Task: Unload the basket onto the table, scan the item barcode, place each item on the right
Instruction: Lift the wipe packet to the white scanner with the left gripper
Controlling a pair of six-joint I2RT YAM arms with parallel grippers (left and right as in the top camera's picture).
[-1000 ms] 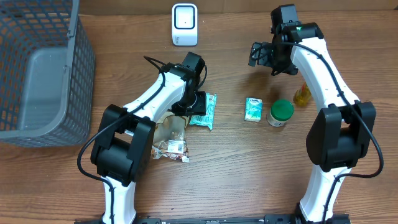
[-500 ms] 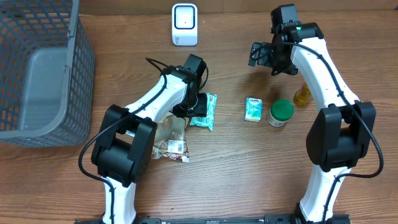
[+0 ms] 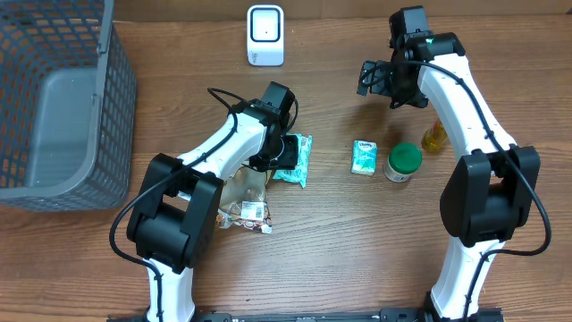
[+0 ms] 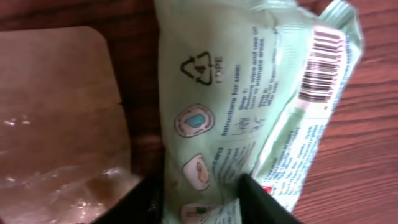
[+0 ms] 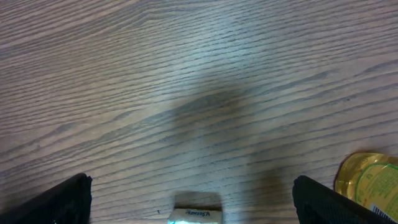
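Note:
A pale green wipes packet (image 3: 297,158) lies on the wooden table just right of the left arm's wrist. In the left wrist view the packet (image 4: 236,112) fills the middle of the frame, its barcode (image 4: 320,65) facing up at the upper right. My left gripper (image 4: 202,205) is shut on the packet's near end, a black finger (image 4: 146,202) pressed to each side. The white scanner (image 3: 265,36) stands at the table's back, apart from the packet. My right gripper (image 3: 371,78) hovers open above bare wood at the back right, holding nothing.
A grey mesh basket (image 3: 54,98) fills the far left. A clear bag of snacks (image 3: 243,201) lies against the packet's left side. A teal box (image 3: 364,156), a green-lidded jar (image 3: 403,163) and a yellow bottle (image 3: 434,136) stand under the right arm.
The left gripper's fingers have drawn in onto the green packet and the wrist has shifted slightly. The right arm has not moved.

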